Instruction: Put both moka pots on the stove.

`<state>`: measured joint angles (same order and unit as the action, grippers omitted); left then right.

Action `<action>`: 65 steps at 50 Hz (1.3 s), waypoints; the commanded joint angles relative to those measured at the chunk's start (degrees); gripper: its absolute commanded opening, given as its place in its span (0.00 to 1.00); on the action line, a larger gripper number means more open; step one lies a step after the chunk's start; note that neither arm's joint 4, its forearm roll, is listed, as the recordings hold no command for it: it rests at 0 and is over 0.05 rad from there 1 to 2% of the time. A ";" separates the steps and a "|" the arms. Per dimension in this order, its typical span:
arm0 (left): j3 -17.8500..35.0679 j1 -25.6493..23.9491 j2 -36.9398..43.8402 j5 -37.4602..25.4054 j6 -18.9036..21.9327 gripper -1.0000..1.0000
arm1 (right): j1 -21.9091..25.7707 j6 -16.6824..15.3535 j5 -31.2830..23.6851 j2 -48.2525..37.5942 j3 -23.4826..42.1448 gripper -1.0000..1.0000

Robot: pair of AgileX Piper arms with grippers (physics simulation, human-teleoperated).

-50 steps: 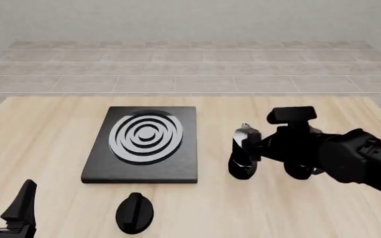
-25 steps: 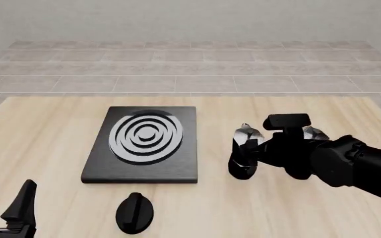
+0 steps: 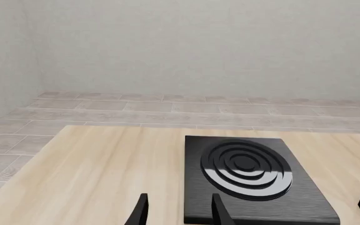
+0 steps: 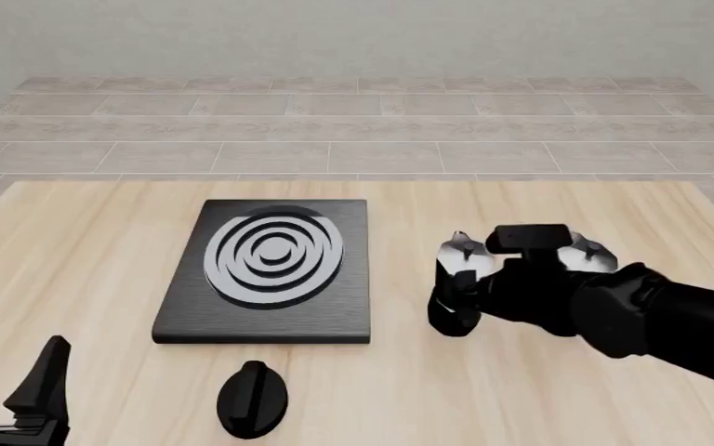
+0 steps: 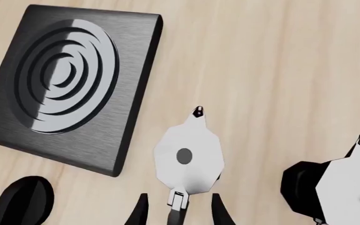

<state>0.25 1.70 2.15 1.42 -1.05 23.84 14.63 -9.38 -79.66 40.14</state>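
The stove [image 4: 271, 271] lies flat on the table left of centre, silver rings up, also seen as the stove [image 5: 67, 89] and the stove [image 3: 249, 173]. One moka pot [image 4: 456, 283] stands upright to its right. From above, that moka pot [image 5: 189, 157] shows its silver lid, and its black handle points between the fingers of my right gripper [image 5: 178, 213], which is open and not touching it. The second moka pot [image 4: 588, 254] stands further right, mostly hidden behind my right arm; this moka pot [image 5: 348, 185] also shows in the right wrist view. My left gripper [image 4: 10, 390] rests open and empty at the near left.
A low black oval knob [image 4: 253, 400] lies in front of the stove near the table's front edge, and that knob [image 5: 24, 201] shows beside the stove's corner. The wooden table [image 4: 85, 242] ends at a tiled floor behind.
My right arm has sunk lower and edged left toward the nearer pot, uncovering the second pot's lid behind it. The left arm has not moved.
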 commanded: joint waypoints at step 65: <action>0.03 0.21 -0.87 -0.80 0.58 1.00 | 4.18 -16.49 6.76 15.19 -3.01 0.00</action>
<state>0.35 1.90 1.43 0.70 -0.62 26.97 -0.59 -4.91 -68.18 36.28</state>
